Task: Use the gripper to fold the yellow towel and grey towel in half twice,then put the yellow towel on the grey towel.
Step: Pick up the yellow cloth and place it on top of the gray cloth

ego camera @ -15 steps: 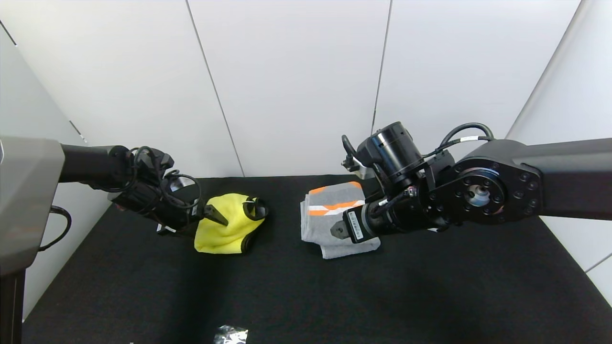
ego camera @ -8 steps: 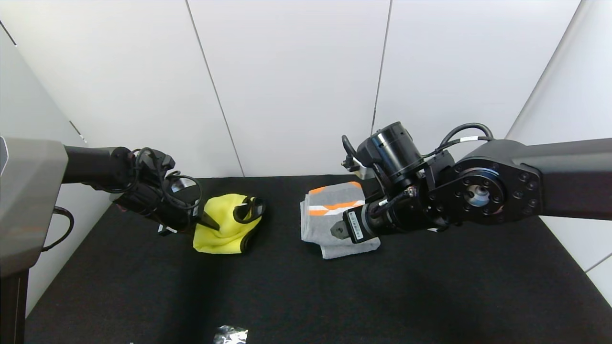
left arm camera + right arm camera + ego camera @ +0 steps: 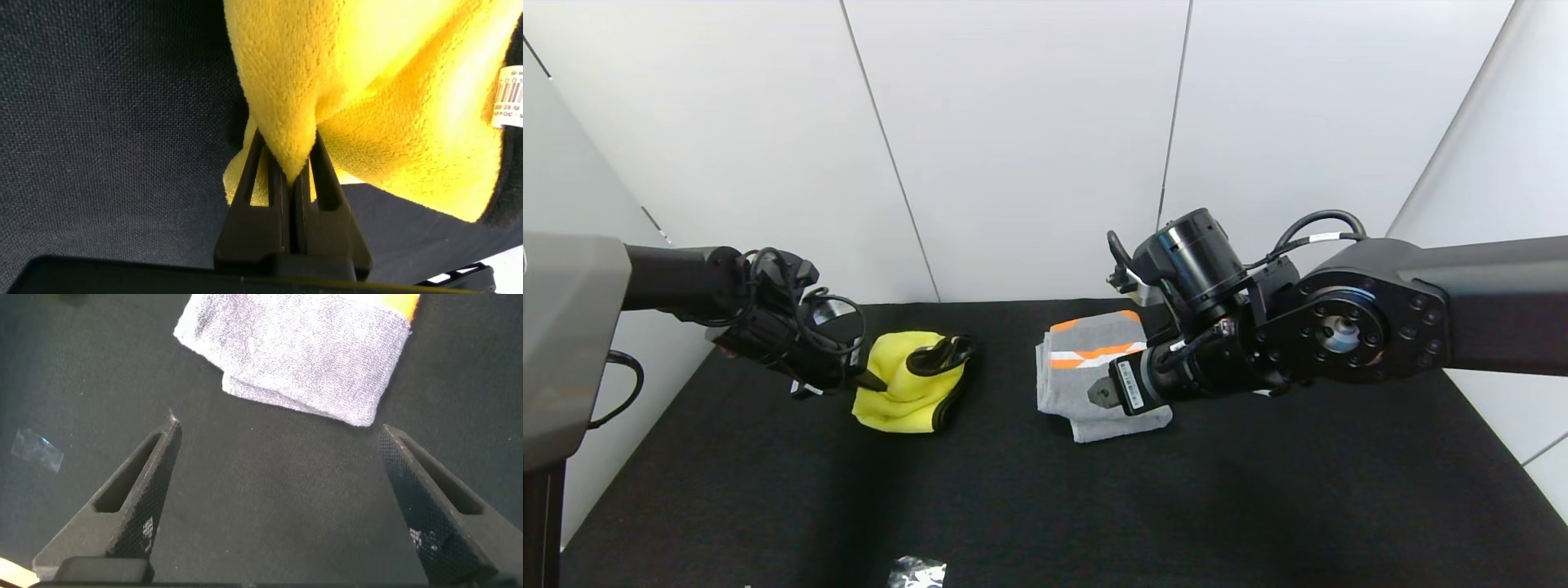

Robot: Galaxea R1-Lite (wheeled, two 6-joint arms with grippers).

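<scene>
A fold of the bright yellow fluffy microfibre towel with thin dark edge trim [image 3: 907, 392] has just been pinched by the left gripper [image 3: 288, 175]: a second ago its jaws stood apart just beside the cloth, and now they are pressed together on a ridge of yellow pile, as the left wrist view shows plainly. The towel has been bunched slightly by the closing, its dark-trimmed corner drawn flatter than it was, and it lies crumpled rather than neatly squared, toward the far left part of the black cloth-covered table [image 3: 1045, 506]. The larger grey terry towel with orange patches and a white-and-orange band [image 3: 1094, 371] is seen folded into a compact stack near the far edge at the middle, well apart from the yellow one, and has not been shifted. The right gripper [image 3: 278, 490] is held above the surface just beside the grey stack, its jaws spread wide with nothing between them. With the grip secured, the yellow towel is judged ready to be lifted and carried over; whether its folds are complete cannot be told.
</scene>
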